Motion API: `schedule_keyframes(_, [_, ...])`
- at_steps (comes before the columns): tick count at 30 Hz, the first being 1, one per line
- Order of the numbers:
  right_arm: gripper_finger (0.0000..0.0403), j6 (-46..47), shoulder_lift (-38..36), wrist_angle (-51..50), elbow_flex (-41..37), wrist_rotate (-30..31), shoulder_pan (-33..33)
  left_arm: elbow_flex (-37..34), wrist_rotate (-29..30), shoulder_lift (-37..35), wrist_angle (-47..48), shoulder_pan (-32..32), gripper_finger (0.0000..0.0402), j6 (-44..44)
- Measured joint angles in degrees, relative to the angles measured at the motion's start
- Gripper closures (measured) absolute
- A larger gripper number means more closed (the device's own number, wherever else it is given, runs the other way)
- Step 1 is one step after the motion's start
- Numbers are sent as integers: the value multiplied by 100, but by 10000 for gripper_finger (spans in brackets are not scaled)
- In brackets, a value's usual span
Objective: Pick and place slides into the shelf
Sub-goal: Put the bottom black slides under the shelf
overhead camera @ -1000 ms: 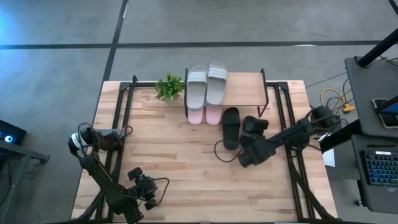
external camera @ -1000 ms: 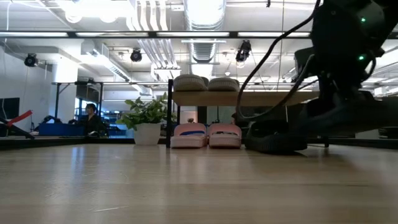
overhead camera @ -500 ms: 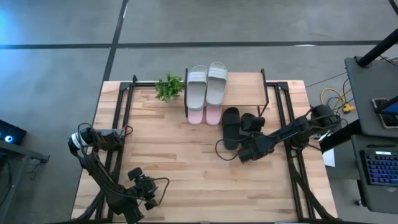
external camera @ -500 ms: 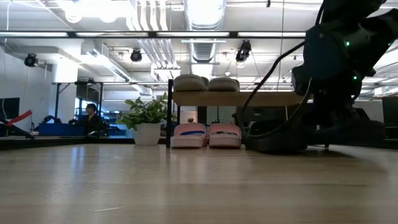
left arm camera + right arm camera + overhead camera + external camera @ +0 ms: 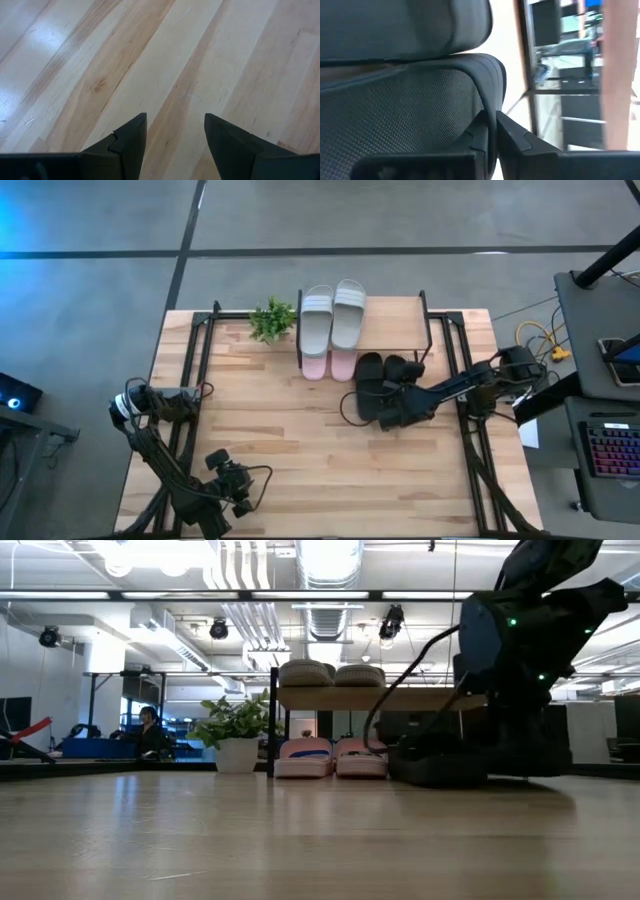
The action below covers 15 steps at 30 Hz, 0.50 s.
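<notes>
The shelf [image 5: 395, 320] stands at the table's far edge. A grey-green pair of slides [image 5: 333, 312] lies on its top board and a pink pair [image 5: 328, 366] on the table under it. One black slide [image 5: 368, 383] lies on its sole in front of the shelf. Right beside it is a second black slide [image 5: 399, 370], with my right gripper [image 5: 397, 398] shut on it, pointing toward the shelf. My left gripper [image 5: 238, 492] hangs open over bare wood near the table's front left [image 5: 175, 135]. My right gripper pinches a thin black edge of the second slide [image 5: 491, 117] between its two fingers [image 5: 520, 142], beside a textured surface; strap or sole, I cannot tell. The fingers come from the near side, slanting down. In the low view the slide [image 5: 440, 768] sits at table level.
A small potted plant [image 5: 272, 320] stands left of the shelf. Black rails [image 5: 190, 380] run along both table sides. Cables trail from the right arm [image 5: 350, 408]. Bare wood stretches across the middle and near part of the table [image 5: 300, 450].
My right gripper has gone toward the shelf and the table's left, sinking a little and rolling slightly, still shut on the black slide. That slide now sits close beside the other black slide in front of the shelf.
</notes>
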State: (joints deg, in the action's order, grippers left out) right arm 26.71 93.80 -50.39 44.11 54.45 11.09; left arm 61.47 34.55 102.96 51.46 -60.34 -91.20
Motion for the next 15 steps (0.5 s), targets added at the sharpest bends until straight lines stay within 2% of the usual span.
schedule_keyframes(9, [302, -122, 1, 73, -270, -147, -153, 0, -54, 0, -2, 0, 217, -4])
schedule_keyframes(15, [276, -120, 0, 94, -90, -404, -136, 0, -77, 0, -4, 0, 217, -9])
